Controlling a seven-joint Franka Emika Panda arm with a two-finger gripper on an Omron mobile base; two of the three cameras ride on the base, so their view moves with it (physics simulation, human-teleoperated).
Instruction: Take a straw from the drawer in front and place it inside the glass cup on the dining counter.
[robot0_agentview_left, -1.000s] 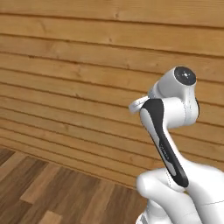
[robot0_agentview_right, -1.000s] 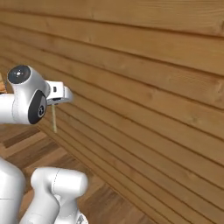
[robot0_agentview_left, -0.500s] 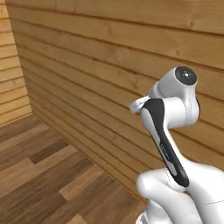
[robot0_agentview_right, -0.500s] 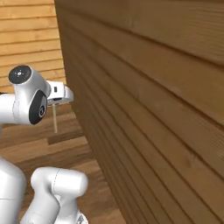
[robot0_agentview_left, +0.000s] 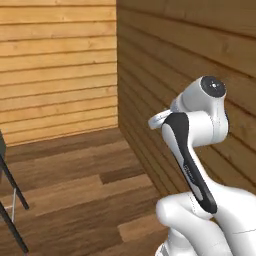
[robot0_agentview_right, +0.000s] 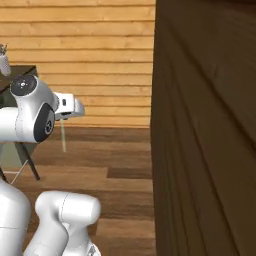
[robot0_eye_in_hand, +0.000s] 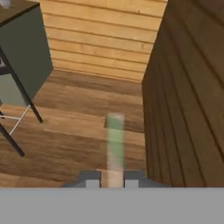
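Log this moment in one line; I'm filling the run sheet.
phase: carrying | gripper: shut on straw | straw: hanging below the fingers | ahead: wood floor, plank wall

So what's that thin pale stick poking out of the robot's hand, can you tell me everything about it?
That is the straw, a thin, straight, pale stick with a faint greenish tint. In the hand view it rises between the two dark fingertips of the gripper, which are shut on its lower end, with its free end blurred. In the right base view it hangs straight down from the hand, above the wooden floor. Nothing but the fingertips touches it. Its material cannot be told.
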